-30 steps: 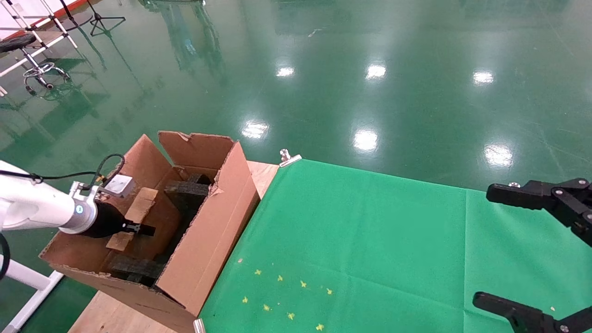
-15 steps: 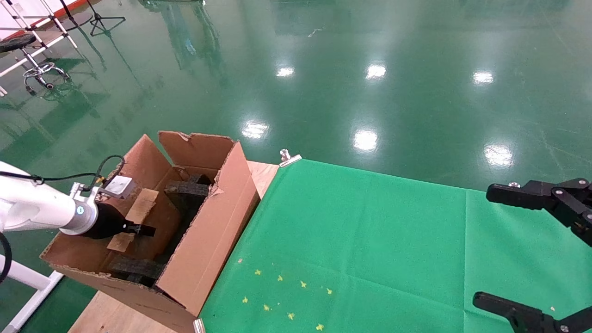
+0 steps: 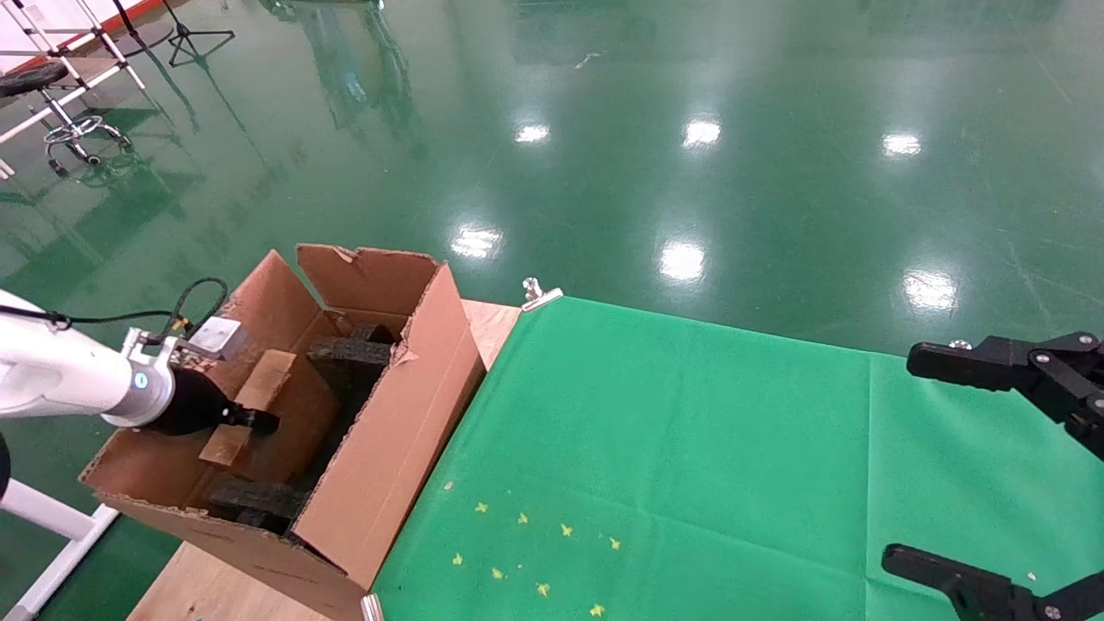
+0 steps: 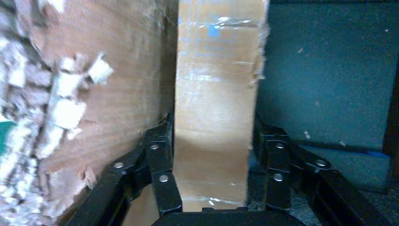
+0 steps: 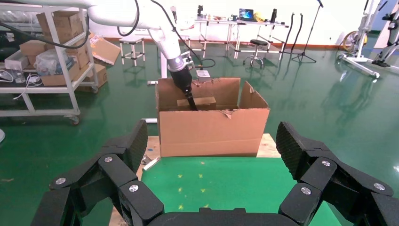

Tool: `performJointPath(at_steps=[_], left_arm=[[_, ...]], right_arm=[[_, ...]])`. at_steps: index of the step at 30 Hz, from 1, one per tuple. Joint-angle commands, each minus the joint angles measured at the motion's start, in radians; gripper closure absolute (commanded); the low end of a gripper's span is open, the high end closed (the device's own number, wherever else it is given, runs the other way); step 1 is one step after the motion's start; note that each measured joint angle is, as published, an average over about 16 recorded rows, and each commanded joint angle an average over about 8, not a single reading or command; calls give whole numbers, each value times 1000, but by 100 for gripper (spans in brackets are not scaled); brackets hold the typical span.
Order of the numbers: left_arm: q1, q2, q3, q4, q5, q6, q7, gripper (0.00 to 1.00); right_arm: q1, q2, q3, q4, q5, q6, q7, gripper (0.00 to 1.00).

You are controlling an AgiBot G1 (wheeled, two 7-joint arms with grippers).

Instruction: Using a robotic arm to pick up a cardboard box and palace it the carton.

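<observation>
Your left gripper [image 4: 214,188] is releasing the cardboard box [image 4: 216,94] inside the carton [image 3: 379,466], its long axis running straight out from the fingers (foam block beside it); the right gripper [image 5: 211,155] hangs spread, well apart.

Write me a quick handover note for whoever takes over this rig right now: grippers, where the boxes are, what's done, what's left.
Left gripper: opening to release the cardboard box, reaching down inside the carton.
Right gripper: open, parked over the green cloth, holding nothing.
Cardboard box: upright inside the carton, between its wall and the black foam blocks.
Done: box picked up and carried into the carton.
Left: finish releasing the box, lift the left arm clear of the flaps.
</observation>
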Motion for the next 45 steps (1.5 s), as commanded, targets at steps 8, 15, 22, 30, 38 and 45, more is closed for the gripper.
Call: performJointPath(at_steps=[8, 15, 22, 30, 38, 45], left_arm=[[-31, -10, -2, -7, -3, 21, 7, 0], [-114, -42, -31, -24, -45, 95, -5, 0], [-258, -89, -79, -45, -114, 280, -58, 0], [-359, -130, -156, -37, -230, 561, -148, 0], [-379, -143, -217, 4, -320, 716, -211, 0], [-370, -142, -215, -5, -316, 702, -200, 0]], right_arm=[[0, 0, 0, 0, 0, 0, 0, 0], [0, 0, 0, 0, 0, 0, 0, 0], [0, 0, 0, 0, 0, 0, 0, 0], [0, 0, -1, 0, 0, 0, 0, 0], [0, 0, -1, 0, 1, 1, 0, 0], [0, 0, -1, 0, 1, 1, 0, 0]])
